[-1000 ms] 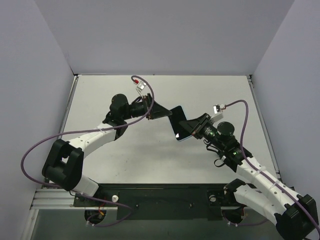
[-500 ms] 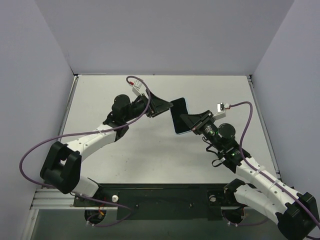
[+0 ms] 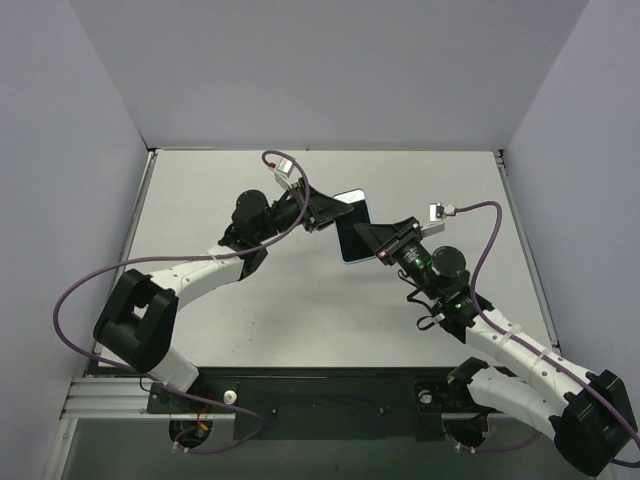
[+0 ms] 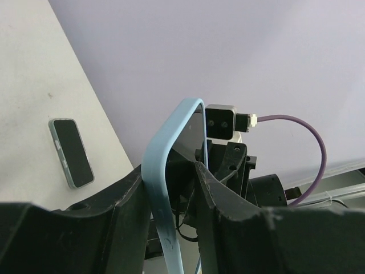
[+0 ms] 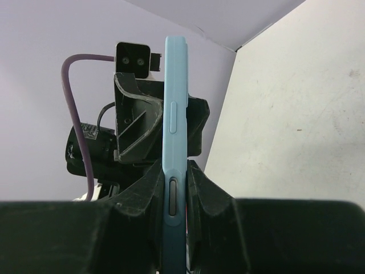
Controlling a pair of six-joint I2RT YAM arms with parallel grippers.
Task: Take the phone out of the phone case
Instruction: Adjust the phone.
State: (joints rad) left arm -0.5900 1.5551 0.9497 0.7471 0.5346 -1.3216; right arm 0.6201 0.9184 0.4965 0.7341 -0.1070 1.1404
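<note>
A light-blue phone case (image 3: 350, 235) with a dark face turned up is held in the air over the middle of the table. My right gripper (image 3: 376, 238) is shut on its near long edge; in the right wrist view the case (image 5: 175, 85) stands edge-on between the fingers (image 5: 142, 194), side buttons showing. My left gripper (image 3: 332, 212) straddles the case's far end; in the left wrist view the blue rim (image 4: 162, 188) lies against one finger (image 4: 122, 200) with a gap to the other. The phone itself cannot be told apart from the case.
The white table (image 3: 300, 300) is walled by purple panels at the back and sides. In the left wrist view a small phone-like slab (image 4: 69, 153) with a dark face and pale rim lies flat on the table; the top view does not show it.
Both grippers and the case have moved slightly toward the back of the table. The left gripper has closed in from beside the case's corner to straddling its end.
</note>
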